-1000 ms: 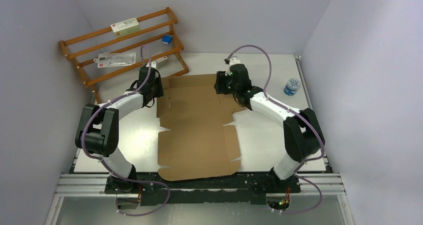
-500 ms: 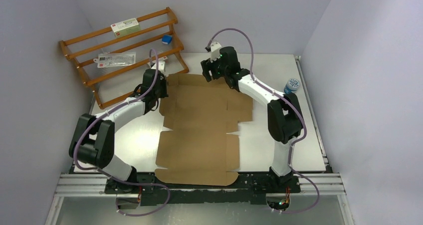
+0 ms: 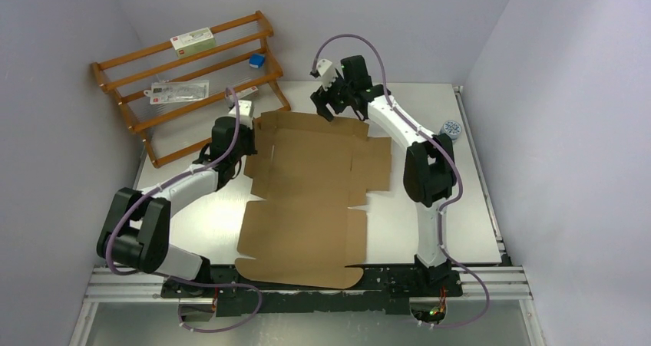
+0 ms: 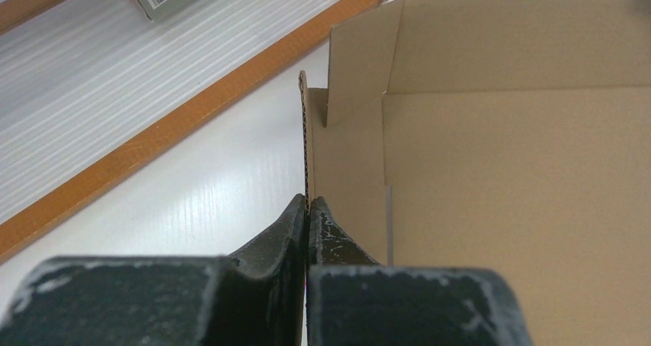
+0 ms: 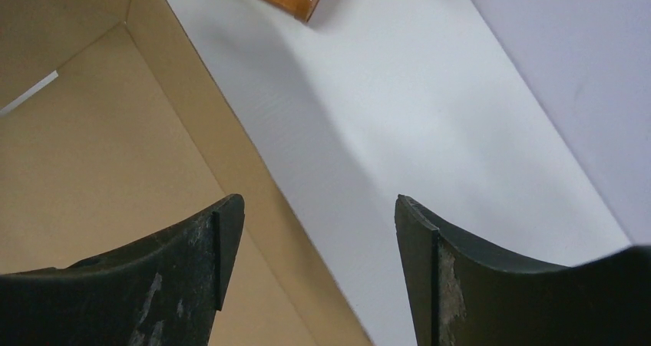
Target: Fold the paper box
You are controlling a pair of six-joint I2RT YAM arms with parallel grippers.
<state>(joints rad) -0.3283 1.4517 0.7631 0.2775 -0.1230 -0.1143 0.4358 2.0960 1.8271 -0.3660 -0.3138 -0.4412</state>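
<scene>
Wall-raising step, likely: left fingers (image 4: 285,235) clamp a flap of the paper box (image 4: 499,208) between them; right fingers (image 5: 207,246) gape, seemingly astride its far wall, needing closure.

plain brown paper box (image 3: 307,185), orange wooden rack (image 4: 192,114)

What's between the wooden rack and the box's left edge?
A strip of bare white table, per the left wrist view. The left gripper also sits there, shut on the box's upturned edge flap.
</scene>
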